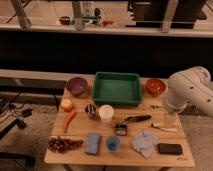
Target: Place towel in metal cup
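Overall: I see a dim, warm-toned room.
Light source: overhead, falling on the wooden table (80, 130); the white cup (105, 113) catches it most.
Background: a dark band behind, and a brighter far counter (100, 27).
Shadows: soft and short around the green tray (117, 76).
Glare: a pale sheen on the arm (192, 90).
Focus: soft everywhere; the gripper (170, 120), hanging over the table's right edge, is a pale smudge.

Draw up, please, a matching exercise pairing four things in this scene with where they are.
1 towel
2 metal cup
3 green tray
4 hand

A left of the white cup
B open, over the table's right side
C front right, beside the black phone
D at the back, between the purple bowl and orange bowl

Pairs: 1-C; 2-A; 3-D; 4-B
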